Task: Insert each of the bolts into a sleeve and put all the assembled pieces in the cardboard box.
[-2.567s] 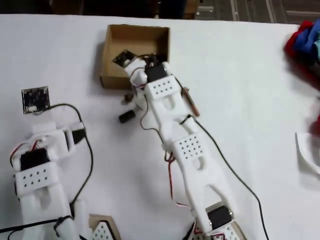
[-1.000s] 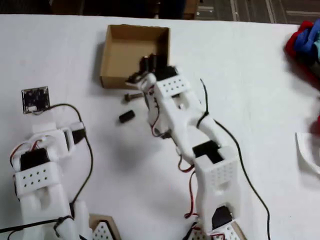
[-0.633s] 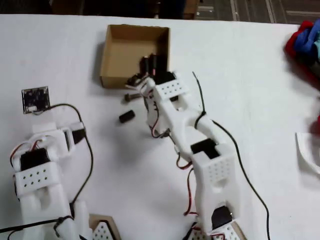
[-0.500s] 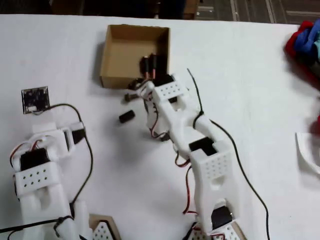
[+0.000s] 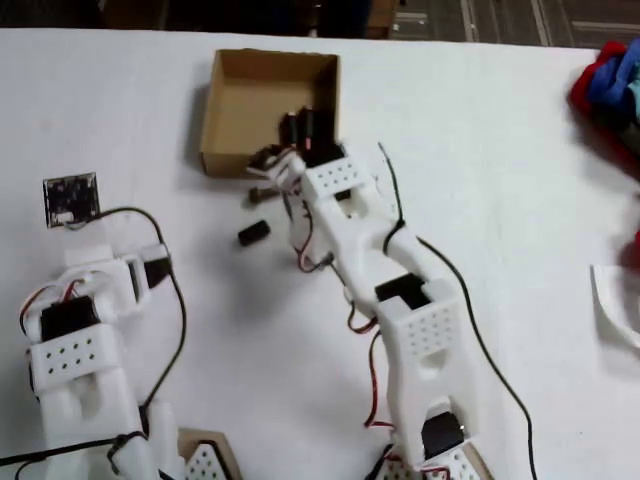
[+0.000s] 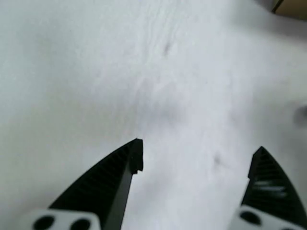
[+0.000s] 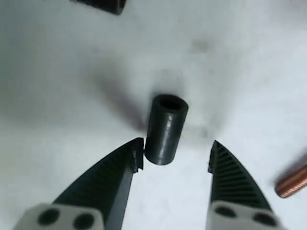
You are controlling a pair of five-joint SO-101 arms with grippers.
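Right jaws apart, flanking an upright black sleeve [image 7: 165,129] on the white table [image 7: 57,72], sleeve just beside one jaw. Copper bolt [image 7: 293,182] lying near. In the high view, cardboard box [image 5: 240,100] at 12 o'clock of that arm's wrist, dark pieces [image 5: 305,125] inside; second sleeve [image 5: 253,233] lying at 6 o'clock of the box. Left jaws apart above the table, well off at 8 o'clock

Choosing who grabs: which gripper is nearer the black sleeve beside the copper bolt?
Right. The right gripper has the sleeve at its open fingertips; the left gripper is over bare table.
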